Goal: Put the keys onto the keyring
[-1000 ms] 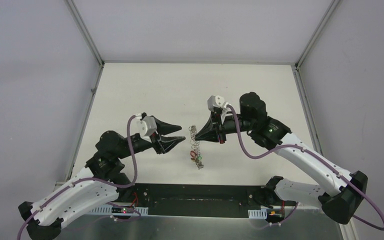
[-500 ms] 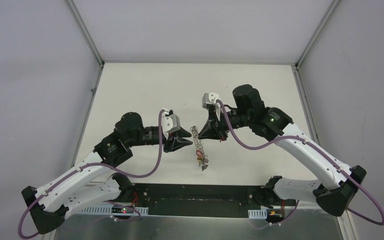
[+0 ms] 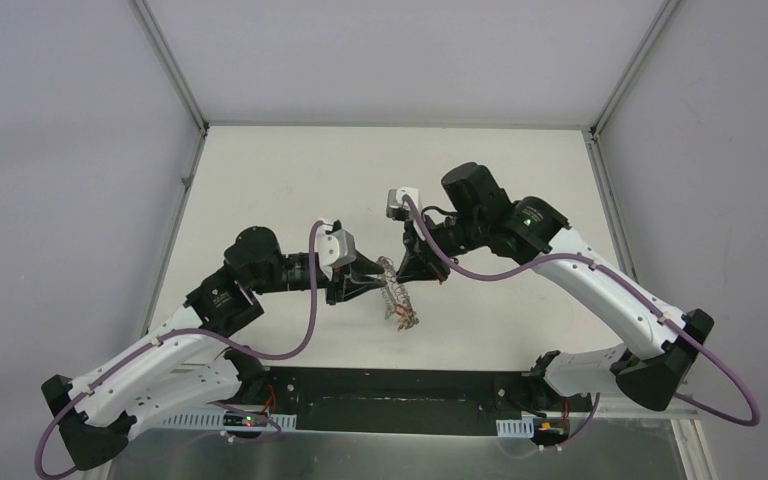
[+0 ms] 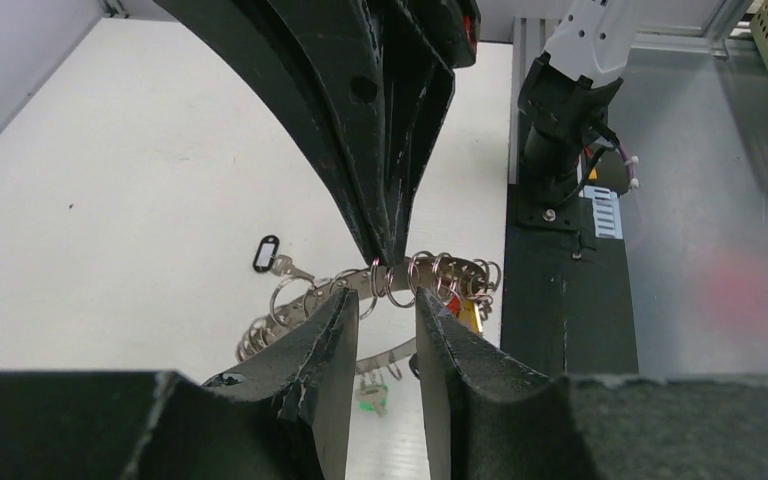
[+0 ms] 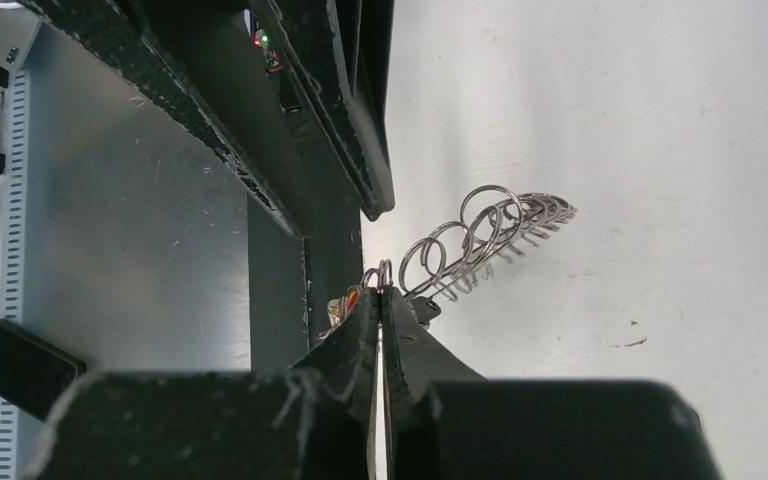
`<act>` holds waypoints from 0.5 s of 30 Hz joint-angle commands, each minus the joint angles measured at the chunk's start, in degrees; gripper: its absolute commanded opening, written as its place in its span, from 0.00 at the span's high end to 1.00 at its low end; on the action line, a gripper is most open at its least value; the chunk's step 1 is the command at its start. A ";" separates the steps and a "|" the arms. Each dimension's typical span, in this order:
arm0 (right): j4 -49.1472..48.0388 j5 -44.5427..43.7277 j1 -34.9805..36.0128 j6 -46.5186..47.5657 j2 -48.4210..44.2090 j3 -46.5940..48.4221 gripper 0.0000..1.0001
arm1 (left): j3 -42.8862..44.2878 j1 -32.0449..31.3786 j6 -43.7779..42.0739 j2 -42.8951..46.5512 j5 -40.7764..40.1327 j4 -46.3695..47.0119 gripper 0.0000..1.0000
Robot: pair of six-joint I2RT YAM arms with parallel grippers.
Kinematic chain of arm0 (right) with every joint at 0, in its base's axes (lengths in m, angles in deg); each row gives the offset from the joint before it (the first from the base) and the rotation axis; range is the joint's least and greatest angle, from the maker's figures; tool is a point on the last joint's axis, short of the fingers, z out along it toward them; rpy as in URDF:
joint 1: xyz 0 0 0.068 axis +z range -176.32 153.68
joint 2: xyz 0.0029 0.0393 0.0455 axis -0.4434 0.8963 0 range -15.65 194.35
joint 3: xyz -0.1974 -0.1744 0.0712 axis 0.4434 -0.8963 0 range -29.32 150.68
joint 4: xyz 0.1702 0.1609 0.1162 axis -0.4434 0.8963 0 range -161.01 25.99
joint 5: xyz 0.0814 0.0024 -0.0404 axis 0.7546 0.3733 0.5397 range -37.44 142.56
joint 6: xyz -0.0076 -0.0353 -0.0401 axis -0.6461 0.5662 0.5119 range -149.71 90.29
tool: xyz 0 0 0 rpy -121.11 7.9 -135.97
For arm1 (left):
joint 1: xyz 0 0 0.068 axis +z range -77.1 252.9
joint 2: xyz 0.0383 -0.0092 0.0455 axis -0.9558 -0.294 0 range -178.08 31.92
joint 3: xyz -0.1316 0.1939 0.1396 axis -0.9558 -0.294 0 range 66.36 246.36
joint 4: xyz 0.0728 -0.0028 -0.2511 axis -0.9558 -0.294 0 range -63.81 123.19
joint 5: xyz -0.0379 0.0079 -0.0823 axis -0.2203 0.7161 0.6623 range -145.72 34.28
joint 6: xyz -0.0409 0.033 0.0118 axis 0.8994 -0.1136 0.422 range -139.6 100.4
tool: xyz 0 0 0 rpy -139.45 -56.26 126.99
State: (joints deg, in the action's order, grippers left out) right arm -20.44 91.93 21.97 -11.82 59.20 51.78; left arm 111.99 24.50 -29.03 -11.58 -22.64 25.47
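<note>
Since half a second ago, the keyring has been brought in until the left gripper's parted fingers straddle it, held edge-up over the table [image 3: 290, 180] with a black-tagged key [image 4: 265, 252] beside its loops and pinched shut at the rim by the right gripper [image 5: 381, 292]. Were the left fingers closed off-centre, the ring could be twisted from that pinch and dropped.

left arm [image 3: 150, 370] + right arm [image 3: 610, 295]: white link shells, black joint housings. Purple cable [image 3: 312, 300] looped along each. Pale grey camera block [image 3: 340, 246] per wrist. Fingers [image 4: 315, 350] matte black, tapered, rough-textured. Green LED [image 3: 526, 211] on right arm.
</note>
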 commanded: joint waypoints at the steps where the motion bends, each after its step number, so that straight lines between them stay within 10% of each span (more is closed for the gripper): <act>1: 0.99 1.11 0.83 1.64 -0.06 4.06 1.00 | -0.57 -0.23 1.13 0.09 0.21 4.68 0.72; 15: -0.63 2.81 1.10 0.28 0.33 4.26 1.00 | -0.75 -0.28 2.71 -4.10 2.10 7.11 0.78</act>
State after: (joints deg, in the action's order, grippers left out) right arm -18.65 92.50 22.69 -11.34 60.08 53.07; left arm 111.48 24.50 -27.04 -15.30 -21.20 29.53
